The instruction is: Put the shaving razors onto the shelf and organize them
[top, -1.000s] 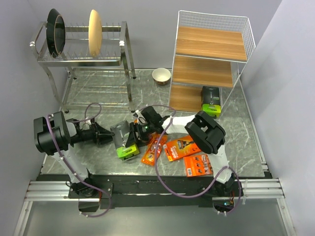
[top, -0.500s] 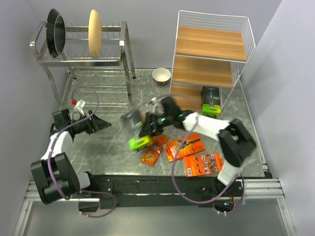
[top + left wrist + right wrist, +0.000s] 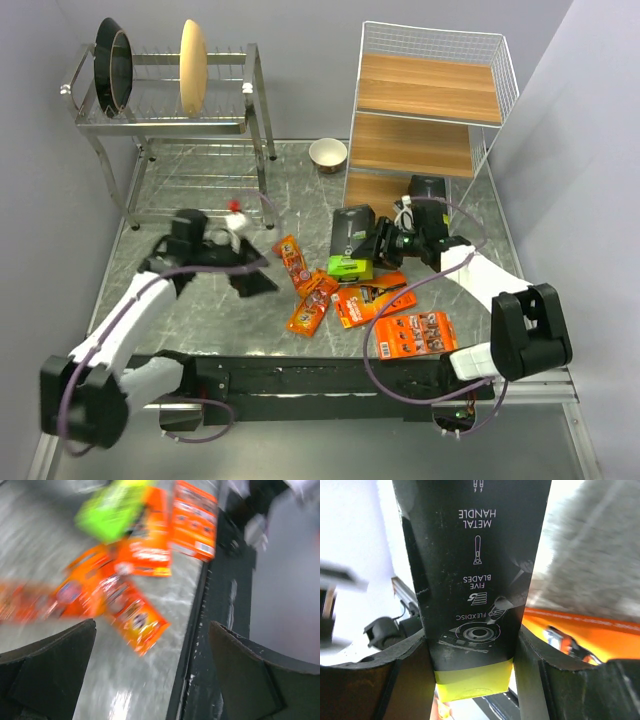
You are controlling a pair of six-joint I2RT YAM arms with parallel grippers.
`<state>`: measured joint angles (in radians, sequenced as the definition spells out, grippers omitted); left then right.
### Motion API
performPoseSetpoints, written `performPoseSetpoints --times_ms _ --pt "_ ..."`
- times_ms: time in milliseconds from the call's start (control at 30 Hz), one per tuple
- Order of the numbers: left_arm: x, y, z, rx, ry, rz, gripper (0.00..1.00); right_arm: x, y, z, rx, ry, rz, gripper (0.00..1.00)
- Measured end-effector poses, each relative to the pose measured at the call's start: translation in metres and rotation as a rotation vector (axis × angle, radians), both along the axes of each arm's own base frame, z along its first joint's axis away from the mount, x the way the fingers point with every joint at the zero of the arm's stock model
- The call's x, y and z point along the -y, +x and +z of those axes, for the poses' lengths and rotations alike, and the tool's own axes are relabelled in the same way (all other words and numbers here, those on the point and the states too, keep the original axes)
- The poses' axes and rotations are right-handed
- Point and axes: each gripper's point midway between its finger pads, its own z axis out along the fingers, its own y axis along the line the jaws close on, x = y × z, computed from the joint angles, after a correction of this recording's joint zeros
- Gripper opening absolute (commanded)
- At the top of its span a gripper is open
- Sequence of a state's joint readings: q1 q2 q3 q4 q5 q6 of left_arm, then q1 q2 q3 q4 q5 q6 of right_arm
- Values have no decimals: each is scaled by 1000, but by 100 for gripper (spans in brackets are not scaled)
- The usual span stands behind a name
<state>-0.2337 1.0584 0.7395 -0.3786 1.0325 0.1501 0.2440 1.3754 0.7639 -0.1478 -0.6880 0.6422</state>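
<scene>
Soft, even light; left wrist view smeared, probably motion blur.

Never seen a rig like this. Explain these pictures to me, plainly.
These are two robot arms bolted to the near edge of a marble table. The wide picture looks down from above and behind them. The other two come from a small camera on each wrist, so each shows its own fingers. The right arm's fingers grip a dark grey razor box with a lime-green end, close to the white wire shelf. The left arm's fingers stand open and empty beside four orange razor packs lying on the table. A dish rack and a small bowl stand at the back.
</scene>
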Motion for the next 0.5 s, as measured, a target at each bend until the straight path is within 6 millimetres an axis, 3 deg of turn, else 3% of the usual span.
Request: performPoseSetpoints --times_ms 100,200,333,500 --pt "36 -27 4 127 15 -149 100 10 7 -9 -8 -5 -37 33" --pt "59 -35 -9 168 51 -200 99 19 28 -14 11 9 -86 34" --pt "82 -35 -39 106 116 -253 99 32 54 -33 -14 13 -140 34" --pt "103 -16 -61 53 170 -222 100 39 77 -49 -51 37 -172 34"
